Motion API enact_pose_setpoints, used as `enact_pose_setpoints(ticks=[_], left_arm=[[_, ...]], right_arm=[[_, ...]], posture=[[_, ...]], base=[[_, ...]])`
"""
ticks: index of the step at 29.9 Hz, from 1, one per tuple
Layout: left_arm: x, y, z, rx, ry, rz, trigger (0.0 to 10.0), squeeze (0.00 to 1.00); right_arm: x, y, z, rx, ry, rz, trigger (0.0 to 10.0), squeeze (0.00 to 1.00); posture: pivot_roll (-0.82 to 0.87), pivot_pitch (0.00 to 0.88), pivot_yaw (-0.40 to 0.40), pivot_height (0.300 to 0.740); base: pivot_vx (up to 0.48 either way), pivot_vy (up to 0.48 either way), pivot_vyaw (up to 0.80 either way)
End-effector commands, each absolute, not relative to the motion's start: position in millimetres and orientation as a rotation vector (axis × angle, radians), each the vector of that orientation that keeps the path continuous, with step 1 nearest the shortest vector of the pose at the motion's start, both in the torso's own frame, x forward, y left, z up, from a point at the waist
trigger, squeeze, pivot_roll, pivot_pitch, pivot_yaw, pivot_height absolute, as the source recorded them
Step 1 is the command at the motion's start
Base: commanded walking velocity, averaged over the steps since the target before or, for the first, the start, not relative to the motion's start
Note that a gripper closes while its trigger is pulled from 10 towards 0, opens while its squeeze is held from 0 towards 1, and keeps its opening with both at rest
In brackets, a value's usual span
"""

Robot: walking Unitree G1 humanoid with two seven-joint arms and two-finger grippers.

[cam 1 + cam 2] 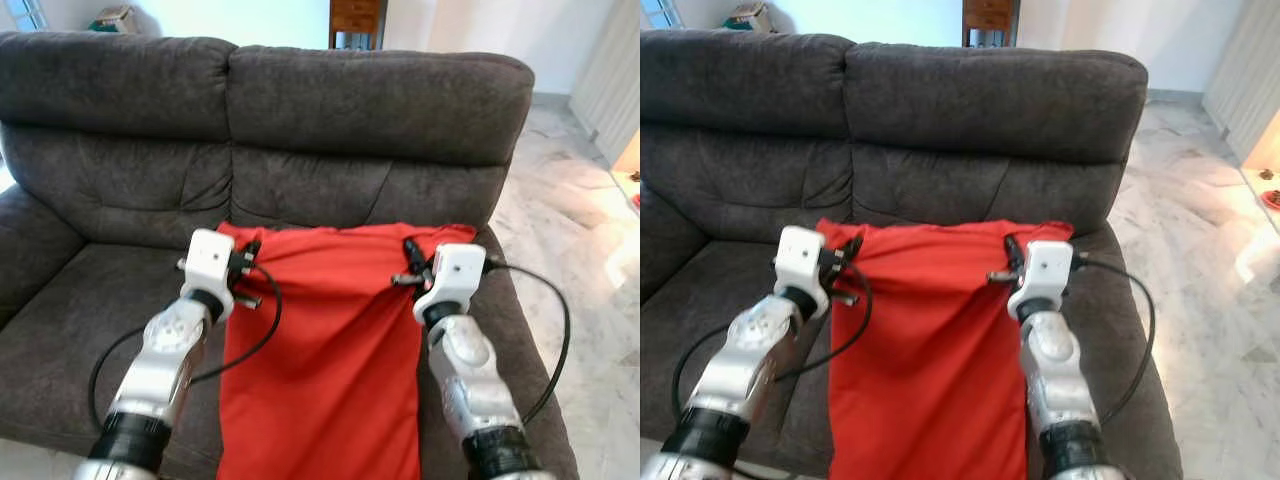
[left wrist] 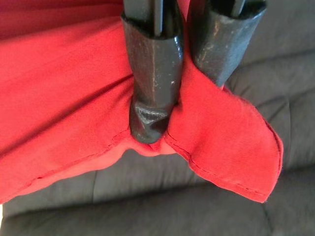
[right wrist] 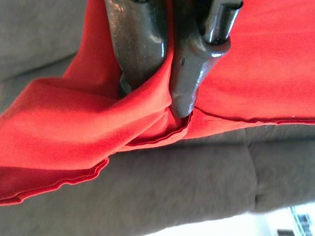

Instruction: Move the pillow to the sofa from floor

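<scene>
One red pillow [image 1: 330, 350], flat and limp in smooth woven cloth with a stitched hem, hangs down over the front of the seat of one dark grey sofa [image 1: 380, 110] of plush, mottled fabric with two padded back cushions. Its upper edge lies near the sofa's backrest. Two hands hold that edge: the left hand [image 1: 250, 262] pinches the left corner, the right hand [image 1: 408, 262] the right corner, each with two glossy black fingers [image 2: 152, 88] clamped on bunched cloth.

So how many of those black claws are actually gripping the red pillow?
2. The left gripper pinches the pillow at its upper left corner; the right gripper pinches the upper right corner. Both hold it over the sofa seat.
</scene>
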State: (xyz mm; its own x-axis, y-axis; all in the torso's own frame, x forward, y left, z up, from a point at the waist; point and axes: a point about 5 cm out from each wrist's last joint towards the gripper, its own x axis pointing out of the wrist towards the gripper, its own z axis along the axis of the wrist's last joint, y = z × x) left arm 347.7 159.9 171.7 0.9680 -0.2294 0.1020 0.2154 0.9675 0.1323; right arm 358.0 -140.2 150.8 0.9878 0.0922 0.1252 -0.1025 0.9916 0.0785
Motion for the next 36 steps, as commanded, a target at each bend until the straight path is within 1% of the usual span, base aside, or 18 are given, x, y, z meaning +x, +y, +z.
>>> enact_pose_setpoints(ticks=[1, 6, 7, 9, 12, 18, 22, 30, 31, 36], left_arm=[[355, 193, 190, 0.154, -0.174, -0.087, 10.0, 0.0], [367, 199, 208, 0.173, -0.211, -0.076, 10.0, 0.0], [371, 200, 214, 0.183, -0.225, -0.077, 10.0, 0.0], [376, 200, 223, 0.193, -0.244, -0.079, 10.0, 0.0], [379, 201, 227, 0.202, -0.256, -0.073, 10.0, 0.0], [376, 194, 214, 0.205, -0.243, -0.096, 10.0, 0.0], [378, 193, 213, 0.207, -0.24, -0.11, 10.0, 0.0], [396, 186, 246, 0.236, -0.299, -0.124, 10.0, 0.0], [396, 186, 246, 0.236, -0.299, -0.124, 10.0, 0.0], [400, 185, 256, 0.242, -0.317, -0.12, 10.0, 0.0]], right_arm=[[364, -177, 177, 0.11, -0.244, -0.058, 10.0, 0.0], [378, -186, 199, 0.102, -0.296, -0.077, 10.0, 0.0], [383, -187, 210, 0.096, -0.32, -0.075, 10.0, 0.0], [389, -188, 227, 0.094, -0.362, -0.068, 10.0, 0.0], [394, -187, 235, 0.083, -0.378, -0.059, 10.0, 0.0], [394, -181, 225, 0.076, -0.366, -0.042, 10.0, 0.0], [393, -183, 220, 0.052, -0.355, -0.035, 10.0, 0.0], [401, -209, 248, 0.02, -0.397, -0.128, 10.0, 0.0], [401, -209, 248, 0.02, -0.397, -0.128, 10.0, 0.0], [399, -225, 248, 0.016, -0.385, -0.199, 10.0, 0.0]], posture=[[0.1, 0.106, 0.037, 0.74], [0.1, 0.109, 0.042, 0.74], [0.1, 0.109, 0.042, 0.74], [0.1, 0.109, 0.042, 0.74], [0.11, 0.112, 0.043, 0.74], [0.12, 0.122, 0.04, 0.74], [0.12, 0.126, 0.043, 0.74], [0.12, 0.119, 0.041, 0.74], [0.12, 0.119, 0.041, 0.74], [0.12, 0.124, 0.046, 0.74]], base=[[0.0, 0.0, 0.0], [0.0, 0.0, 0.0], [0.0, 0.0, 0.0], [0.0, 0.0, 0.0], [0.0, 0.0, 0.0], [0.0, 0.0, 0.0], [0.0, 0.0, 0.0], [0.0, 0.0, 0.0], [0.0, 0.0, 0.0], [0.048, 0.0, 0.0]])
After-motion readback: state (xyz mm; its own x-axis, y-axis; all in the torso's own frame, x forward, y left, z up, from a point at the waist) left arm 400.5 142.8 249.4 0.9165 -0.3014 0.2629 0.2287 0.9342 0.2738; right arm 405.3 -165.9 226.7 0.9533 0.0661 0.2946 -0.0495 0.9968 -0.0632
